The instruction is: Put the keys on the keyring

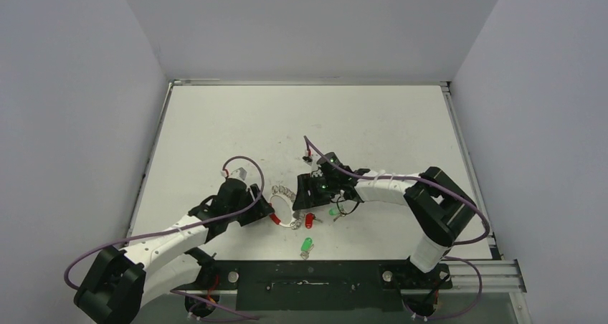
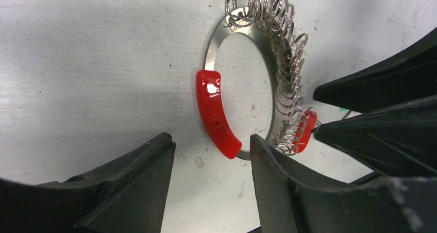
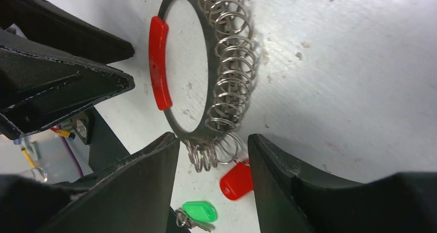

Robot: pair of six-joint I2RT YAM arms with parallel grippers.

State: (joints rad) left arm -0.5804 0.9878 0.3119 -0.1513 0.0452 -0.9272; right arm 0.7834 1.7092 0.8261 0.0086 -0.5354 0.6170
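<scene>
The keyring (image 1: 284,203) lies flat on the table between my two grippers. It is a flat metal loop with a red sleeve (image 2: 216,112) and many small wire rings (image 3: 229,63) threaded on it. My left gripper (image 2: 210,140) is open, and the sleeve's near end lies between its fingertips. My right gripper (image 3: 212,140) is open too, straddling the opposite end of the keyring (image 3: 196,132) and a cluster of small rings. A red-headed key (image 3: 237,180) hangs from one small ring. Two green-headed keys lie loose: one (image 1: 333,211) beside the right gripper, one (image 1: 307,245) nearer the front.
The white table (image 1: 287,123) is walled on three sides. A black mounting plate (image 1: 308,277) runs along the near edge, with a metal rail (image 1: 495,270) at its right. Purple cables loop over both arms.
</scene>
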